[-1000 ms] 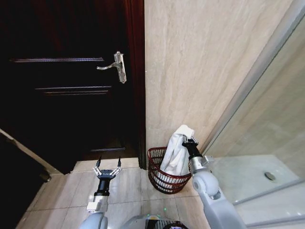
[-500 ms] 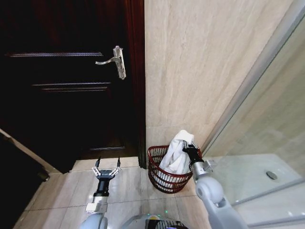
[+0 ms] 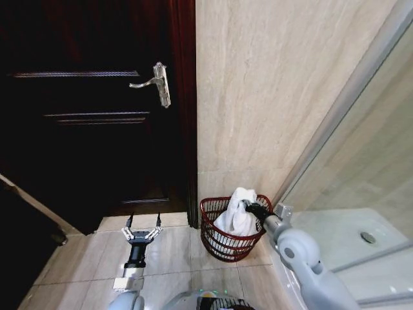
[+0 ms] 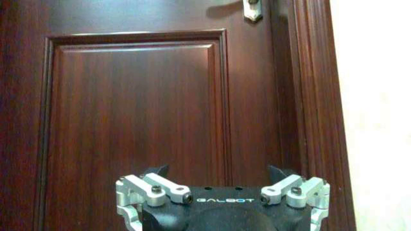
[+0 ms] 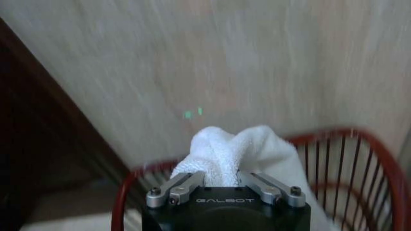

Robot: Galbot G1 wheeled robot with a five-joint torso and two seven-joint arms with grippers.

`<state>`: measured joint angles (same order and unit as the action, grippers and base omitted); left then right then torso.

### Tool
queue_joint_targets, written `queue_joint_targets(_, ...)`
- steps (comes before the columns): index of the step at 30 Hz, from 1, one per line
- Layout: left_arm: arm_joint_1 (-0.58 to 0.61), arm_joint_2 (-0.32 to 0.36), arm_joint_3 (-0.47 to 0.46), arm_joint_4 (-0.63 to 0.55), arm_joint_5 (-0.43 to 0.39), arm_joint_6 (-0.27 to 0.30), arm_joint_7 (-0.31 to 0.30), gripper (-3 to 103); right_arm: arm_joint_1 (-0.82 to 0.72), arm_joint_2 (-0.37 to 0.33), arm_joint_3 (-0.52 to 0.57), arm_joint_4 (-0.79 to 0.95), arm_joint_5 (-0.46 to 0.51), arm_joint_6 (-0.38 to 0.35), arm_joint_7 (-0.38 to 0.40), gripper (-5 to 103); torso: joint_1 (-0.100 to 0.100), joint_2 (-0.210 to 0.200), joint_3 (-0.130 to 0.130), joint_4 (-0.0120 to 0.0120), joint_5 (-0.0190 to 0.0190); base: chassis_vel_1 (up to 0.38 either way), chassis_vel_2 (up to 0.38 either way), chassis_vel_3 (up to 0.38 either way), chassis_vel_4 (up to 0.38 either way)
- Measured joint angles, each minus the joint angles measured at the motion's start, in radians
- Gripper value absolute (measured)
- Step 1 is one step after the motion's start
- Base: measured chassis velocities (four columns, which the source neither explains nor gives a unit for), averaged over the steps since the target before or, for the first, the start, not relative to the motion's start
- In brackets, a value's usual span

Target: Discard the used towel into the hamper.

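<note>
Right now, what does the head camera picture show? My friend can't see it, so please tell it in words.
The right gripper holds a white towel down inside the reddish hamper by the beige wall. The left gripper waits open over the floor tiles, before a dark door.

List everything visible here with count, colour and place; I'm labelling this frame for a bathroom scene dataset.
towel: one, white, bunched in the hamper, top pinched by the right gripper
hamper: one, dark reddish-brown openwork, on the floor at the foot of the wall, beside the door frame
door: one, dark brown panelled wood, closed, left of the wall
door handle: one, silver lever, on the door's right edge
wall: one, beige stone tile, behind the hamper
glass shower panel: one, clear, on the right
shower drain: one, silver, in the white shower floor
left gripper: one, black and silver, open, low over the floor tiles facing the door
right gripper: one, black, shut on the towel over the hamper
</note>
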<state>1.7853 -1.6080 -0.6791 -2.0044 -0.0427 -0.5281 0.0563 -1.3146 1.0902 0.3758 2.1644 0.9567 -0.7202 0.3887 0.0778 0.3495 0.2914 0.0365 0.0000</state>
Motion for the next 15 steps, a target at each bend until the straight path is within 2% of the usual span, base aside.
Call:
queue_joint_targets(8, -0.001, 0.0, 0.011, 0.004, 0.02, 0.001, -0.002, 100, 0.066, -0.011, -0.038, -0.123, 0.05, -0.015, -0.002, 8, 0.001, 0.002, 0.001, 0.0001, 0.0, 0.0, 0.0, 0.0, 0.0)
queue_joint_targets(12, -0.001, 0.0, 0.01, 0.003, 0.023, 0.002, -0.003, 100, 0.121, -0.013, -0.057, -0.218, 0.047, -0.019, -0.046, 8, 0.001, 0.002, 0.001, 0.0002, -0.0001, 0.0, 0.0, 0.0, 0.0)
queue_joint_targets(15, 0.002, 0.0, 0.01, 0.003, 0.025, 0.002, -0.005, 100, 0.162, -0.016, -0.08, -0.312, 0.005, -0.019, -0.094, 8, 0.001, 0.003, 0.002, 0.0002, 0.0001, 0.0, 0.0, 0.0, 0.0)
